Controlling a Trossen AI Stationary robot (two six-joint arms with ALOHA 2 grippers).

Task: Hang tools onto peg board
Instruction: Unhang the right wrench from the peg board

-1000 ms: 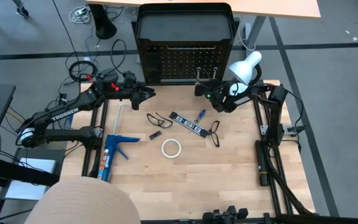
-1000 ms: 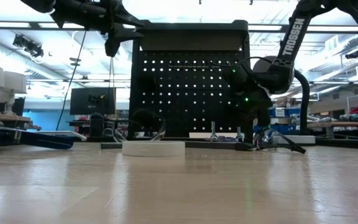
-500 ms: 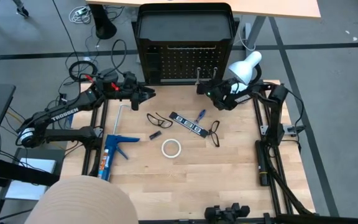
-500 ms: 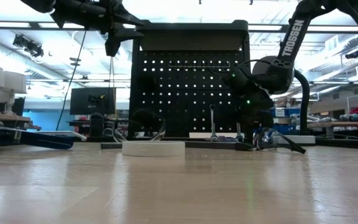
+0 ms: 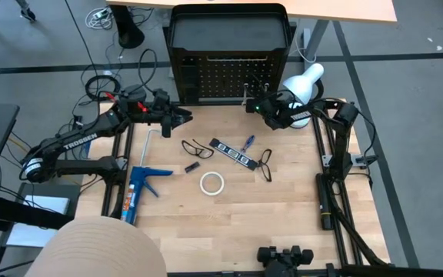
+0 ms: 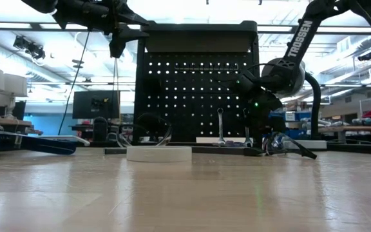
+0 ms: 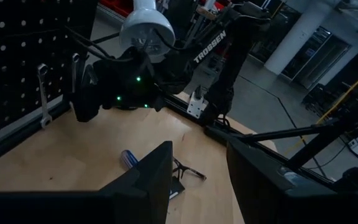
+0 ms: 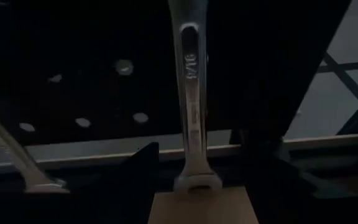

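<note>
hanging step just about wrapped on the right side: right gripper (image 5: pixel 261 106) up close to the peg board (image 5: pixel 221 77), fingers parted and holding nothing, a silver wrench (image 8: pixel 191 112) dangling straight down from the board in front of it, free of both fingers. second wrench (image 8: pixel 14 155) hanging at a slant just beside the first, both low on the board, near its bottom rail. from table level, same story: slim wrench (image 6: pixel 219 125) upright against the black panel, right gripper (image 6: pixel 253 103) just beside it, apart from it. left gripper (image 5: pixel 177 117) parked over the left side of the table, near the board's left edge, fingers (image 7: pixel 148 180) spread partway with nothing between them. plenty left to hang, by the look of it: white tape ring (image 5: pixel 211 182) lying flat in the middle of the table, black strip with white marks (image 5: pixel 233 151) above it, blue-handled screwdriver (image 5: pixel 248 142) just beside the strip's far end, one pair of black-framed glasses to the left and another (image 5: pixel 267 163) to the right. blue caulking gun (image 5: pixel 138 192) at the left edge, white desk lamp (image 5: pixel 302 81) behind the right arm. next move, as a judgement: back the right gripper clear without nudging the hung wrench, then drop onto the nearest loose piece, likely the screwdriver or the right-hand glasses. glasses look thin, so a careful pinch needed; tape ring flat and low, awkward to get under.
</note>
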